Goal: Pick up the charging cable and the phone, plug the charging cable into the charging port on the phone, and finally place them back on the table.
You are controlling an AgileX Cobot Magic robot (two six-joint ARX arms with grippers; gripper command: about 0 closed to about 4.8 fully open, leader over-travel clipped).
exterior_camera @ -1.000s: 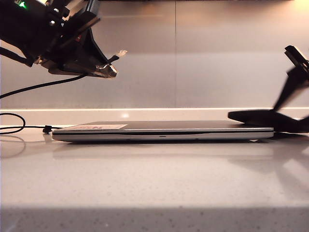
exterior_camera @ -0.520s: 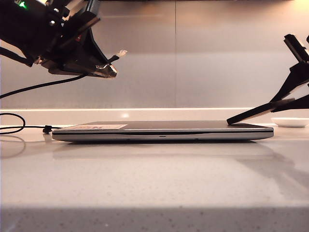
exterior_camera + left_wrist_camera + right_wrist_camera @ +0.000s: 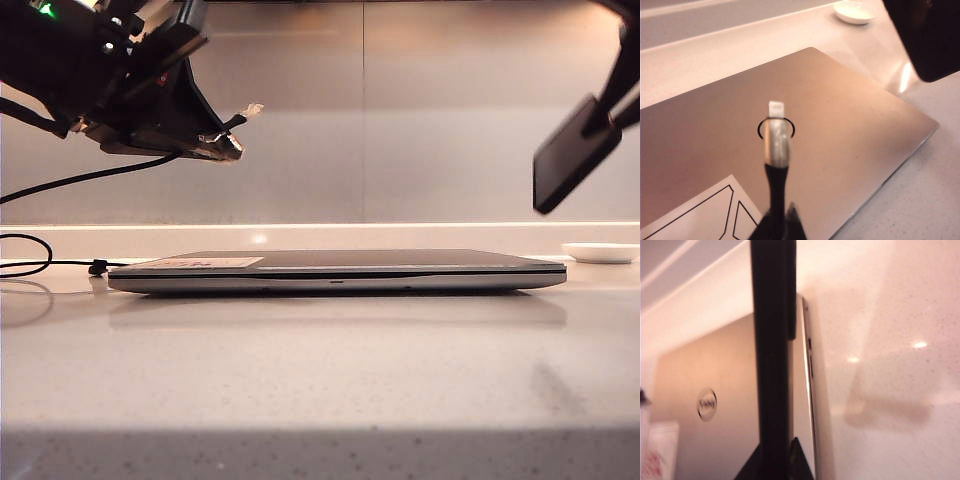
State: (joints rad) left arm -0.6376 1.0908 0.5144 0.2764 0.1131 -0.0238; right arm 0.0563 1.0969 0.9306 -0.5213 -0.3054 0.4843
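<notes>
My left gripper (image 3: 226, 146) hangs high at the left, shut on the charging cable (image 3: 90, 175) just behind its plug. The silvery-white plug tip (image 3: 776, 136) sticks out past the fingertips (image 3: 790, 220), above the laptop lid. The black cord droops behind the gripper to a loop and a small clip (image 3: 97, 267) on the table (image 3: 320, 380). The phone (image 3: 572, 165), a thin black slab, is held tilted in the air at the far right by my right gripper (image 3: 606, 114). In the right wrist view the phone (image 3: 772, 340) stands edge-on between that gripper's jaws (image 3: 776, 462).
A closed silver-grey laptop (image 3: 340, 270) lies across the middle of the table, below both grippers, with a white label on its left part. A small white dish (image 3: 600, 252) sits behind its right end. A pale wall runs along the back.
My right gripper has shut on the phone and lifted it off the laptop's right end, up into the air and tilted steeply. The left gripper and the plug have not moved.
</notes>
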